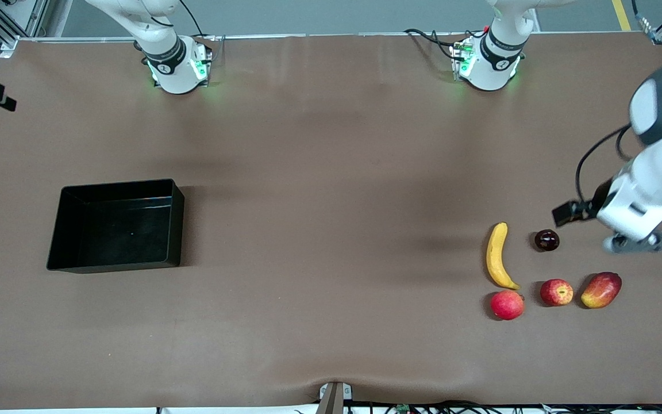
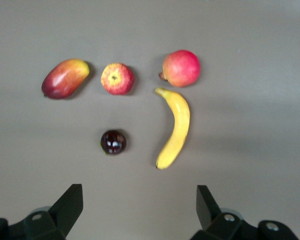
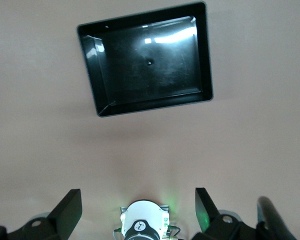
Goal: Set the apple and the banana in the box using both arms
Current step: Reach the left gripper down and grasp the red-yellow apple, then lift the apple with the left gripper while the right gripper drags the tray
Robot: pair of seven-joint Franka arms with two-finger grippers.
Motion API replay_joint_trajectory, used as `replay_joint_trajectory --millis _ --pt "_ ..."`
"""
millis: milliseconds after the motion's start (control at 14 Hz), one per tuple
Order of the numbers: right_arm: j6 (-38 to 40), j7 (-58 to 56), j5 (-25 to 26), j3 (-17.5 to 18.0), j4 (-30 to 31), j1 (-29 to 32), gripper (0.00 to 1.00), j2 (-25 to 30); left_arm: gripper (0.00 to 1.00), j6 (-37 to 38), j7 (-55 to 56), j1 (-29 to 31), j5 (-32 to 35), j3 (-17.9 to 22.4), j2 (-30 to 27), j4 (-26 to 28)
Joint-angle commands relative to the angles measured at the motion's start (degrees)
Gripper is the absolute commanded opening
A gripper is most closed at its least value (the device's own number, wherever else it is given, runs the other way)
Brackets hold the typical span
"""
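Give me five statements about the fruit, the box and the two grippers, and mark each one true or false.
1. The box has nothing in it. True.
2. The banana lies inside the box. False: it lies on the table toward the left arm's end, beside the dark round fruit.
3. The apple sits between the mango and the pinkish-red fruit. True.
4. The left gripper is shut on the apple. False: it is open and holds nothing, up above the fruit.
5. The right gripper is open. True.
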State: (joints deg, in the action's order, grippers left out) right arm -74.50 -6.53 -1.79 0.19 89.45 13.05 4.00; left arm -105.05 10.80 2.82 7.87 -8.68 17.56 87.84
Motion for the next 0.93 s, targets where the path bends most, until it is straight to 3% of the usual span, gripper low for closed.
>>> replay_joint_trajectory --millis 0,143,286,571,857 --pt "0.4 -0.9 0.7 0.7 -1.4 3.8 1.00 -3.7 1.00 -7.2 -5.7 0.7 4.7 -0.2 5.0 -0.9" --pt "0.1 -6.3 2.0 0.6 -0.6 5.1 1.00 -4.7 1.00 -14.6 -12.8 3.0 4.4 -0.2 8.8 -1.2" --pt "-1.1 -7.3 2.2 0.6 0.0 7.1 1.00 -9.8 1.00 -19.7 -15.5 4.2 4.8 -0.2 12.4 -1.3" --pt "-12.7 -7.5 2.1 0.7 0.6 7.4 1.00 -19.6 1.00 -28.7 -25.5 7.3 4.5 0.1 18.9 -1.5" --pt "-27.1 -20.2 1.8 0.7 5.1 10.1 1.00 -25.9 1.00 -31.1 -26.0 8.0 5.1 0.2 23.1 -1.5"
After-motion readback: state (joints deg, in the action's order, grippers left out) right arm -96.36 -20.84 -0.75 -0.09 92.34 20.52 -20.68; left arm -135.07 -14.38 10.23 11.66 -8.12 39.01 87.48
